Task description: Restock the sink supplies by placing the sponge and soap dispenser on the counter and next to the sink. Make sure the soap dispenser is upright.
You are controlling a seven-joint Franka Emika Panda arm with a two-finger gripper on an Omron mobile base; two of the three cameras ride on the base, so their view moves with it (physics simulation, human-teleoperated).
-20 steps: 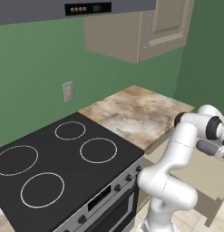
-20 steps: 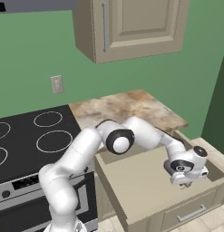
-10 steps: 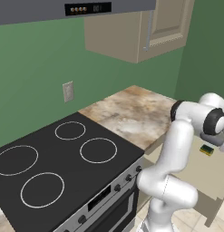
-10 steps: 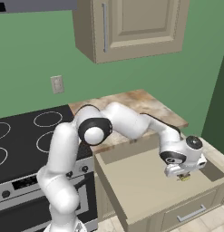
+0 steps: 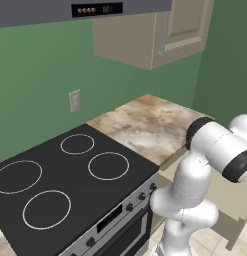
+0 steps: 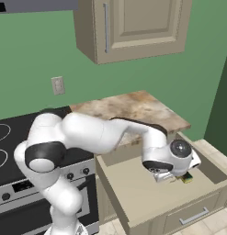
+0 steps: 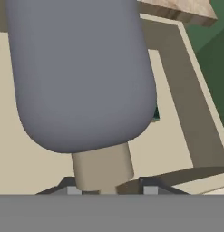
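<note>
Stovetop: black glass stovetop with four ring marks, lower left of the left base view.
Table: marbled stone table at centre right of that view, just beside the stovetop; nothing stands on it.
Wall cabinet: tan wall cabinet, door closed, top of the right base view.
Drawer: open drawer under the table edge, lower right of the right base view.
Arm: white arm bent over and reaching down into the drawer.
Soap dispenser: grey soap dispenser fills the upper left and centre of the hand view, its pale neck pointing at the fingertips. In my judgement it lies or hangs along the hand, not upright.
Sponge: yellow and green sponge in the drawer, right of the hand, untouched.
Gripper: gripper drawn in part of the way, clamped on the dispenser's neck.
Change: over the last second the hand has shifted left across the drawer in the right base view and the elbow has swung round; the grip has not altered.
Meaning: I judge the dispenser secured and on its way out. Setting it upright by the sink, and the whole sponge step, remain to be done.
Risk: a hold on the narrow neck may let the body swing.
Writing: no brand or label on the dispenser. The range hood panel carries marks too small to read.
</note>
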